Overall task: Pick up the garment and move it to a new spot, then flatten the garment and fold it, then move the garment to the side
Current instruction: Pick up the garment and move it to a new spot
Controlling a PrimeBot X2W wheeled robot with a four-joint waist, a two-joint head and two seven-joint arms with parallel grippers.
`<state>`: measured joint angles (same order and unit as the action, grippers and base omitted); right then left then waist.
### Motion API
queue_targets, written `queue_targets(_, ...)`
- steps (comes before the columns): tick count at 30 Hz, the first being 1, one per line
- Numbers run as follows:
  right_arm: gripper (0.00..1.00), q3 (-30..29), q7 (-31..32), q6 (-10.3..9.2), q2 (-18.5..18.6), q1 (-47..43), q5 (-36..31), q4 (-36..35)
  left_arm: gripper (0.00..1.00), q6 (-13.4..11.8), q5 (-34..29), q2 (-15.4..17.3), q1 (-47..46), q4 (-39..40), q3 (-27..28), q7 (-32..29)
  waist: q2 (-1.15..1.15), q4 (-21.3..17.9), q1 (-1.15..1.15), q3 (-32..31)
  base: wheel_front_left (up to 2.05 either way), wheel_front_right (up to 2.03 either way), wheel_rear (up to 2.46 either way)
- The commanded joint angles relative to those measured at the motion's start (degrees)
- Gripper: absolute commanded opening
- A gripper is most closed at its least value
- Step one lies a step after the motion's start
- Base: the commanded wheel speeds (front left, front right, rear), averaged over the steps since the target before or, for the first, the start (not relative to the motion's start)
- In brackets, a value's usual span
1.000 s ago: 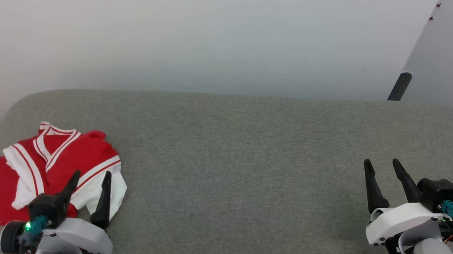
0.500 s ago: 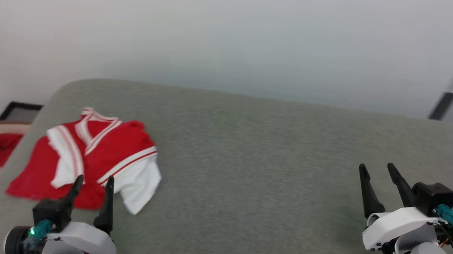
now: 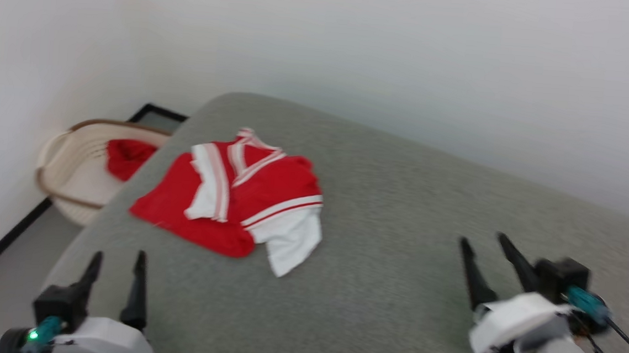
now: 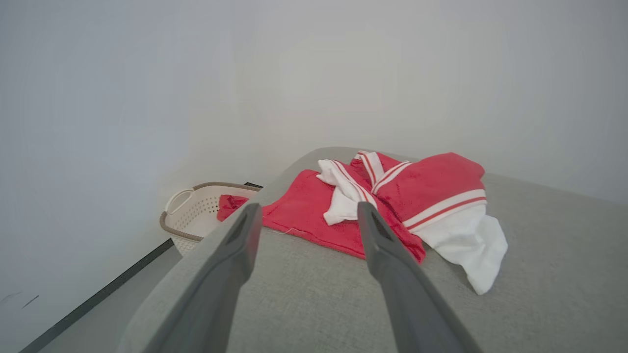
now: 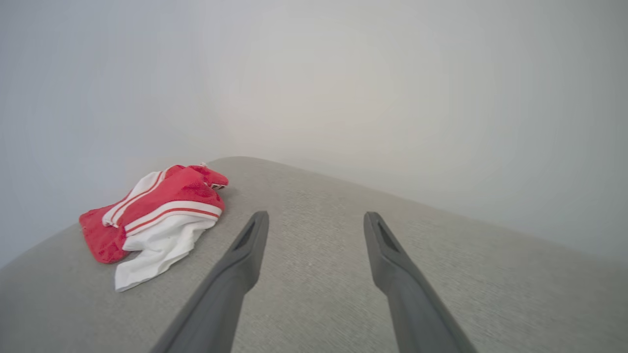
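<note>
The garment [image 3: 258, 194], a red jersey with white sleeves and white-striped V-neck trim, lies crumpled near the far left corner of the grey padded table [image 3: 398, 249]. It also shows in the left wrist view [image 4: 417, 196] and the right wrist view [image 5: 162, 211]. My left gripper [image 3: 118, 261] stands open at the lower left, short of the garment and apart from it, with nothing between its fingers. At the lower right my right gripper [image 3: 484, 239] is open too, well to the right of the garment, holding nothing.
A cream laundry basket [image 3: 71, 165] stands on the floor beyond the table's left edge, against the wall, with a plain red cloth [image 3: 126, 155] inside. The basket [image 4: 191, 211] also appears in the left wrist view. White walls close the corner behind.
The camera has swung left, so the garment sits nearer the picture's middle and the basket has come into view. Both grippers stay open; the garment lies as before.
</note>
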<state>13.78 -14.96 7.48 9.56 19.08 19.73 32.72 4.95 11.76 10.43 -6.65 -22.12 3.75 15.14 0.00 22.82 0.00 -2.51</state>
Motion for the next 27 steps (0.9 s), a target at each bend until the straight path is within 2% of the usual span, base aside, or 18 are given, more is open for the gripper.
queue_targets(1, 1.0, 1.28, -0.16, 0.02, -0.56, 1.74, 0.29, -0.12, 1.0, -0.58, 0.68, 0.23, 0.77, 0.74, 0.66, -0.01, 0.0, 5.77, 0.0, 0.04, 0.0, 0.0, 0.0)
queue_targets(8, 1.0, 8.99, 0.13, 0.02, -1.14, 6.89, 2.26, 2.0, 1.0, -2.95, 2.18, -1.31, 4.76, 5.81, 4.02, -0.01, 0.0, 7.16, 0.0, 1.96, 0.0, 0.0, 0.0)
queue_targets(16, 1.0, 15.56, -0.11, 0.02, -1.16, 11.18, 5.45, 4.84, 1.0, -4.12, 2.87, -3.48, 9.18, 10.65, 6.79, -0.01, 0.0, 7.85, 0.0, 3.19, 0.0, 0.0, 0.0)
queue_targets(22, 1.0, 17.63, -0.24, 0.02, -0.98, 12.81, 7.21, 6.23, 1.0, -4.09, 2.43, -4.08, 10.51, 12.18, 7.71, -0.01, 0.0, 7.8, 0.0, 3.23, 0.0, 0.0, 0.0)
queue_targets(27, 1.0, 15.94, -0.27, 0.02, -0.5, 11.18, 7.63, 5.42, 1.0, -2.56, 1.39, -3.03, 8.88, 10.97, 6.29, -0.01, 0.0, 7.2, 0.0, 2.75, 0.0, 0.0, 0.0)
